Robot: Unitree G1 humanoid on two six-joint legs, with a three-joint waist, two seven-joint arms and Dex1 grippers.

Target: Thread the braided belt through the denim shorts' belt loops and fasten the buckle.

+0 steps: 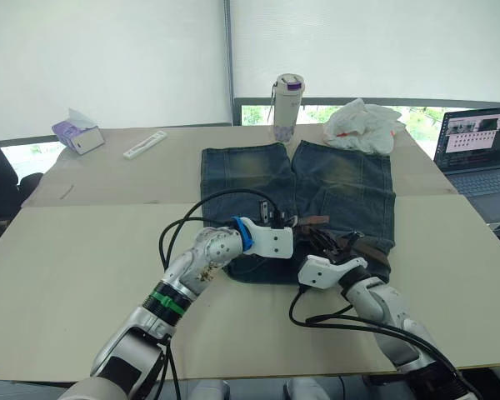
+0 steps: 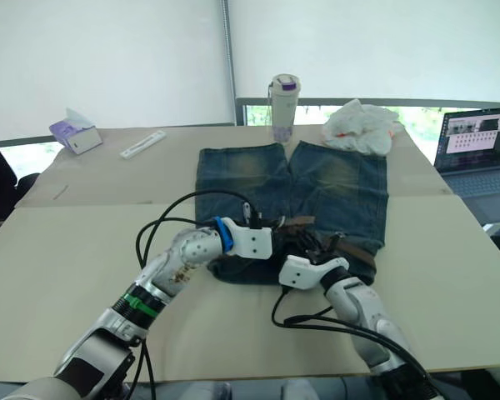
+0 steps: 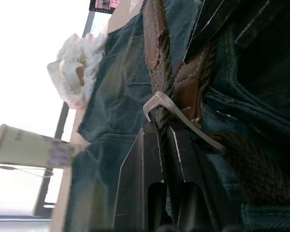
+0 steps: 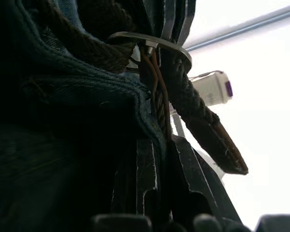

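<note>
Blue denim shorts [image 1: 342, 187] lie at table centre; both grippers meet at their 6 o'clock waistband. Your left gripper [image 3: 166, 128] pinches the dark brown braided belt [image 3: 160, 58] beside the silver rectangular buckle [image 3: 157, 101]; your right gripper [image 4: 159, 140] pinches waistband and belt. Pull unevenly and the tapered tip may slip back out.

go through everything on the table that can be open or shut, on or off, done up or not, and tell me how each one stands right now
Shorts: laid flat, legs pointing away from the robot.
Belt: on the waistband, tip through the buckle.
Buckle: strap through it; can't tell if the prong is seated.
Left hand: shut on belt at the buckle.
Right hand: shut on belt.
Bottle: upright, lid on.
Laptop: open, screen on.
</note>
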